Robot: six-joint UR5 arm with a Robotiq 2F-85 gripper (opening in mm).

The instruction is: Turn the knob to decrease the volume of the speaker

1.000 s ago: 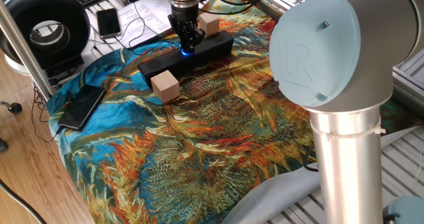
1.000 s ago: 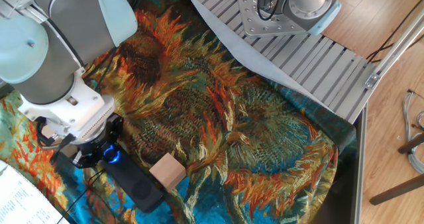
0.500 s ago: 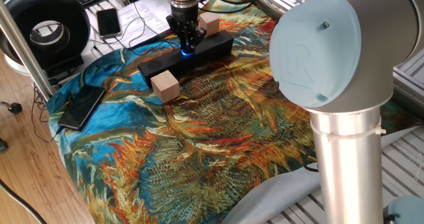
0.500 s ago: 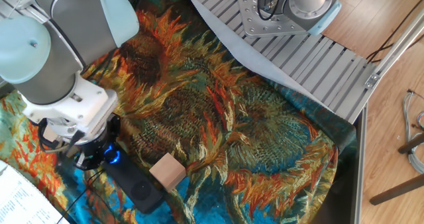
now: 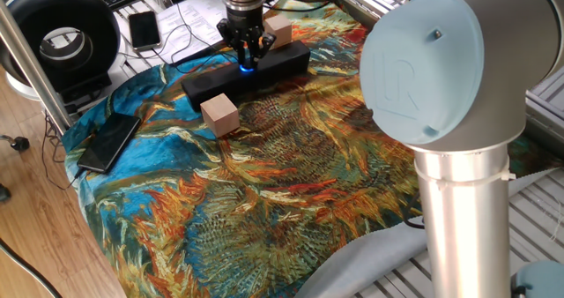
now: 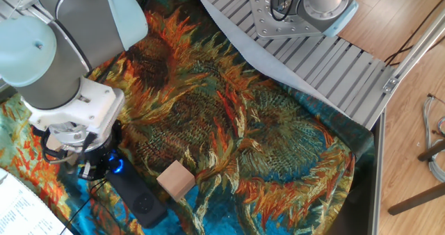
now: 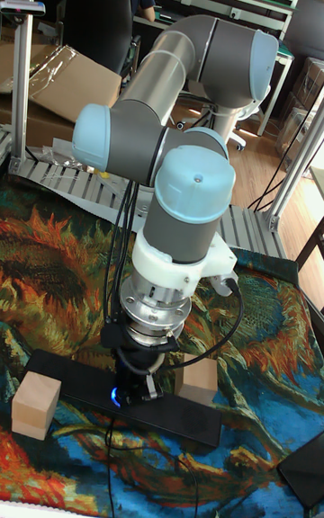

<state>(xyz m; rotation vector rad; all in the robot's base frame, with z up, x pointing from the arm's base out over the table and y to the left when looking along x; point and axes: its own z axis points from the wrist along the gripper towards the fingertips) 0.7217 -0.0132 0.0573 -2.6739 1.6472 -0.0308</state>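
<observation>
The speaker (image 5: 273, 62) is a long black bar lying on the sunflower cloth at the far side of the table. It also shows in the other fixed view as the speaker (image 6: 141, 199) and in the tall view as the speaker (image 7: 81, 383). Its knob (image 5: 246, 68) glows blue at the middle of the top face, also seen as the knob (image 6: 117, 167) and the knob (image 7: 114, 397). My gripper (image 5: 247, 60) points straight down on it, fingers closed around the dial. The gripper (image 6: 104, 168) and the gripper (image 7: 142, 388) hide most of the knob.
A tan wooden cube (image 5: 219, 115) sits just in front of the speaker, a second cube (image 5: 278, 30) just behind it. A black phone (image 5: 108, 142) lies at the cloth's left edge. Cables, papers and a black round device (image 5: 62, 33) crowd the back left.
My wrist has rotated about its vertical axis while staying down on the knob. The speaker's end has shifted slightly on the cloth.
</observation>
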